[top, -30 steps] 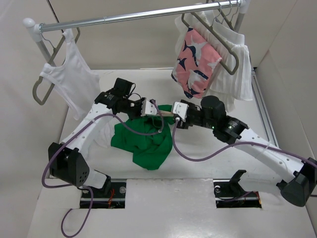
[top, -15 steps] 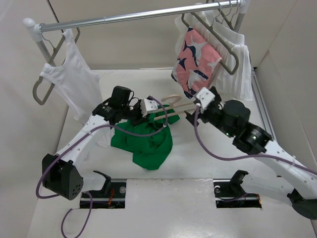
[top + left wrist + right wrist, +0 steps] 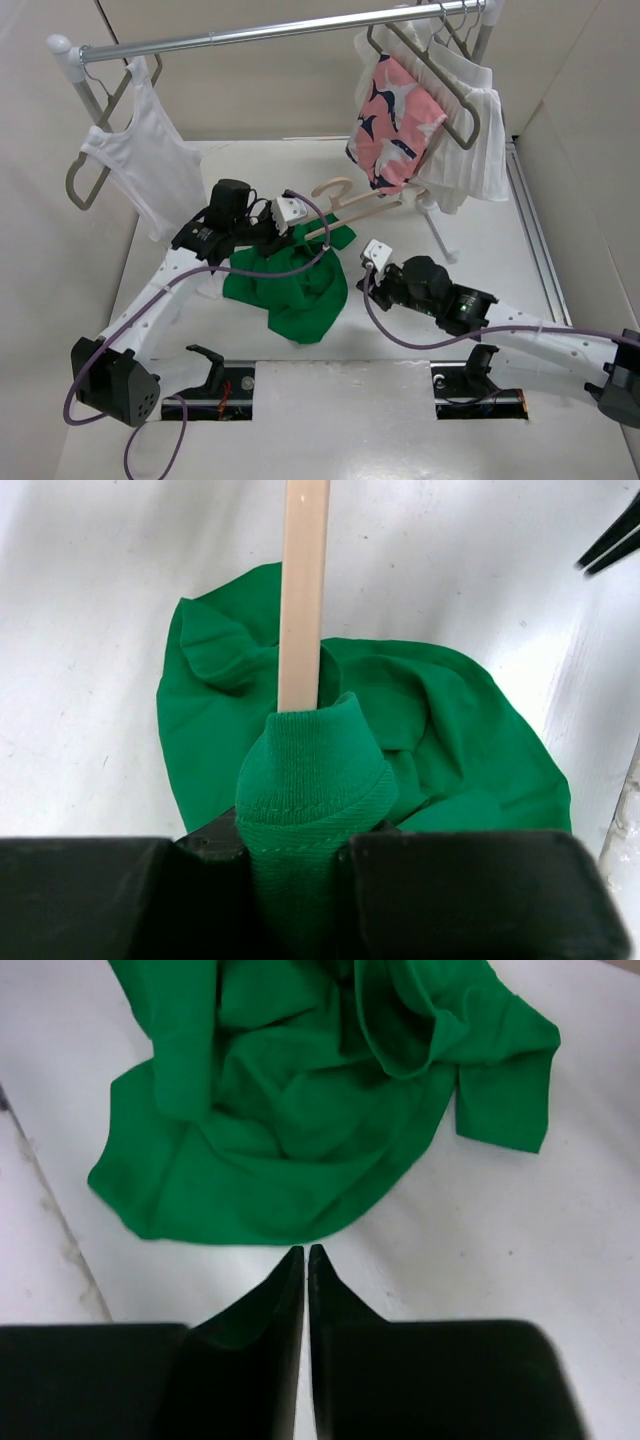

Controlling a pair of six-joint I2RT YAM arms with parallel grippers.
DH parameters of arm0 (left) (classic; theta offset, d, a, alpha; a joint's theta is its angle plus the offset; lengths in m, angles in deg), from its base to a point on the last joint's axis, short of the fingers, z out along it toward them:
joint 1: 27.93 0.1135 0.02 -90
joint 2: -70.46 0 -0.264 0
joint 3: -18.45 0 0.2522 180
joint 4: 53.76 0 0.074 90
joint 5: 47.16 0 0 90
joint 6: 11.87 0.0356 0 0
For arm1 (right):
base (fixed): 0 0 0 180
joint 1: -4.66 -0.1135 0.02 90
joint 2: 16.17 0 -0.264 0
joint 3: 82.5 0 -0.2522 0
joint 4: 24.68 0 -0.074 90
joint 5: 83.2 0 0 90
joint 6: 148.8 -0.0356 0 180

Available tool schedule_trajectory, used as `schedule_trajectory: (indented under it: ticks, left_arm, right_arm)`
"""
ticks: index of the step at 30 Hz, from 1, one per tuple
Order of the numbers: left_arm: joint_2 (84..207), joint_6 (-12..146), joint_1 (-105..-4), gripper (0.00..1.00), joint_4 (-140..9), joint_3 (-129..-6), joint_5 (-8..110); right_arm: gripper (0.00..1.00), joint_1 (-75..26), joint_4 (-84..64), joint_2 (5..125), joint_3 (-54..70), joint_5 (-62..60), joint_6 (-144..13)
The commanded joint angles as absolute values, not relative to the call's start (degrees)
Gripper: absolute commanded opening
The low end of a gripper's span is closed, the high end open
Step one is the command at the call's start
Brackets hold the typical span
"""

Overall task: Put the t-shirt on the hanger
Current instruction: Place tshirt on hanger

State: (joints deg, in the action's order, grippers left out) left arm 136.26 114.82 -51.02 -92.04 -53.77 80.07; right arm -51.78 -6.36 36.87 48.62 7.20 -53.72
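**Ana:** In the view from above, where is the t-shirt?

**Ben:** The t-shirt (image 3: 295,290) lies crumpled on the white table (image 3: 480,240), between the two arms and a little left of the middle. One part of it is lifted up to the left gripper (image 3: 305,228).

**Ana:** And the hanger?

**Ben:** The hanger (image 3: 368,210) is in the air above the far edge of the cloth, tilted, with its hook (image 3: 335,188) on the side toward the rail (image 3: 270,33). Its near end goes into the left gripper together with the green cloth. On the rail, a white tank top (image 3: 145,160) hangs at the left and a pink patterned garment (image 3: 395,125) at the right.

**Ana:** What about the right gripper?

**Ben:** The right gripper (image 3: 368,272) is low over the table, just beside the right edge of the t-shirt. From above I cannot tell how its fingers stand.

**Ana:** What does the left wrist camera show?

**Ben:** The two black fingers (image 3: 450,890) pinch a rolled hem of the t-shirt (image 3: 315,780). The arm of the hanger (image 3: 303,590) comes out of this roll, straight away from the camera. The rest of the shirt lies on the table below.

**Ana:** And the right wrist camera?

**Ben:** The right fingers (image 3: 250,1360) are pressed together, tip against tip, with nothing between them. The t-shirt (image 3: 300,1110) lies on the table in front of them, not touching
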Motion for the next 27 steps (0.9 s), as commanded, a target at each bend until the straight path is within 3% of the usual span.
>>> schedule_trajectory:
  ticks: [1,4,7,10,16,22,25,27]
  left_arm:
    - [134.4,112.8,-50.8,0.00,-88.2,-53.1,81.5]
    - [133.2,112.8,-50.8,0.00,-87.6,-52.5,82.8]
    - [133.2,112.8,-50.8,0.00,-87.6,-52.5,83.6]
    - [133.2,112.8,-50.8,0.00,-87.6,-52.5,84.8]
    - [133.2,114.9,-50.8,0.00,-91.1,-54.2,84.9]
    - [132.6,115.6,-50.8,0.00,-90.0,-52.2,84.8]
    - [132.6,115.6,-50.8,0.00,-88.8,-51.6,84.3]
    - [132.6,116.9,-50.8,0.00,-88.8,-51.6,84.3]
  right_arm:
    - [0.13,-52.0,-26.5,36.7,50.4,6.6,-56.2]
    - [0.30,-52.0,-43.6,41.4,56.7,10.8,-61.7]
    - [0.35,-52.0,-52.7,47.9,57.5,16.0,-65.5]
    - [0.48,-52.0,-60.4,57.1,56.9,17.3,-66.8]
    - [0.56,-50.3,-81.7,65.8,56.6,7.9,-66.5]
    - [0.59,-50.3,-60.4,49.4,52.4,-1.2,-58.6]
    - [0.59,-50.3,-51.1,38.4,52.9,7.1,-57.3]
    - [0.65,-50.3,-50.4,34.8,52.9,15.7,-56.5]
